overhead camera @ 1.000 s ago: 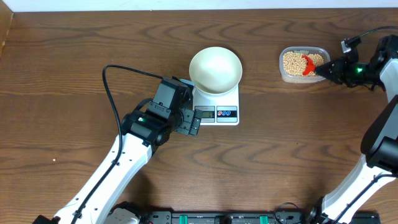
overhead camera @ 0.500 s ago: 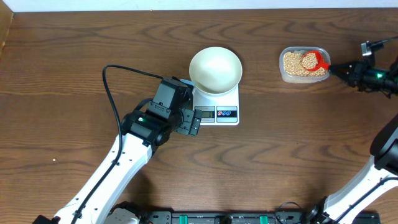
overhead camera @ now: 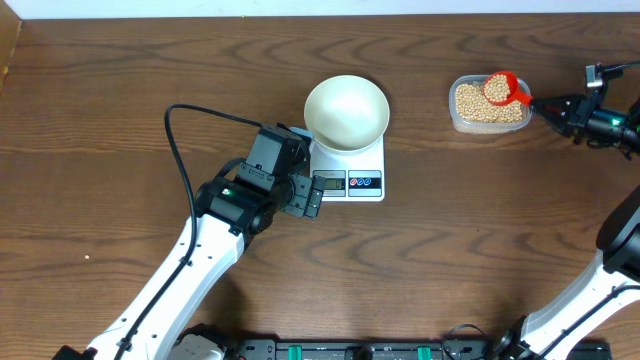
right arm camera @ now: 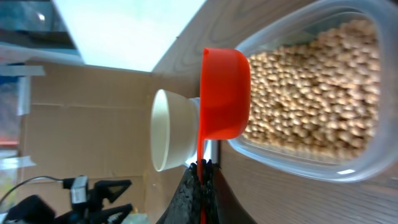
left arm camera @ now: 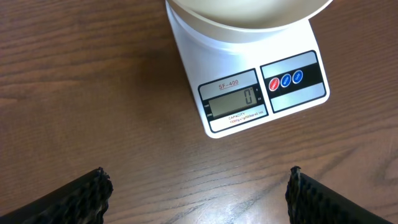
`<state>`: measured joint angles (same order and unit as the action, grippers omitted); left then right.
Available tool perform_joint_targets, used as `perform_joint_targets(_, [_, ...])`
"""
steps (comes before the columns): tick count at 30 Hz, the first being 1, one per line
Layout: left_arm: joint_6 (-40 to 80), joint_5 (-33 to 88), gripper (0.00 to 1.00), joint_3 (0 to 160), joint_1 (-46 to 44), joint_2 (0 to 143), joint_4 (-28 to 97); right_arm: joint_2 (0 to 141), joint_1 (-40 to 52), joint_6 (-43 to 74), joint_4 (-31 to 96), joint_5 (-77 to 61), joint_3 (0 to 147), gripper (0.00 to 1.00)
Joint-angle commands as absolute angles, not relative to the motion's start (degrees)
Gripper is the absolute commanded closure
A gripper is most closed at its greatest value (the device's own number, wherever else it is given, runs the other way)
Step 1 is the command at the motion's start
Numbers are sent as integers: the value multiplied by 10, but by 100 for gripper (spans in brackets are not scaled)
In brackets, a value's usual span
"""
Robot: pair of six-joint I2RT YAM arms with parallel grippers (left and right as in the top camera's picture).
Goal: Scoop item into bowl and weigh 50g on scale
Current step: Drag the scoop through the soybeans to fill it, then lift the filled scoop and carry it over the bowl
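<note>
The white bowl stands empty on the white scale, whose display reads 0. Tan beans fill the clear tub at the right. My right gripper is shut on the handle of a red scoop, which hangs over the tub's far edge with beans in its cup. In the right wrist view the scoop is side-on above the beans. My left gripper stands open and holds nothing, just front-left of the scale, fingers wide apart over bare wood.
The left arm's black cable loops over the table left of the scale. The table's far edge runs just behind the tub. A cardboard wall and my left gripper show beyond the bowl in the right wrist view.
The red scoop went from dug into the beans to lifted and level with beans in it, nearer the tub's far edge. The right arm drew back to the right. The left arm stayed still.
</note>
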<state>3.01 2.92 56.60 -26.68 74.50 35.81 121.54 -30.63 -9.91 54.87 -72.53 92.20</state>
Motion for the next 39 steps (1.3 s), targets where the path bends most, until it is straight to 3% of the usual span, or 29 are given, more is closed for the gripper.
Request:
perform_joint_targets(1, [30,30,8,555,-264,746,360,1220,-308,-96,551,-796,928,99])
perform_joint_targets(11, [30,30,8,555,-264,746,360,1220,-292,-73,549,-893,928,99])
perform_joint_targets(20, [30,30,8,555,-264,746,360,1220,-226,-57,535,-894,928,99])
perform_joint_targets(39, [30,30,8,555,-264,746,360,1211,-39,129,320,-788,929,99])
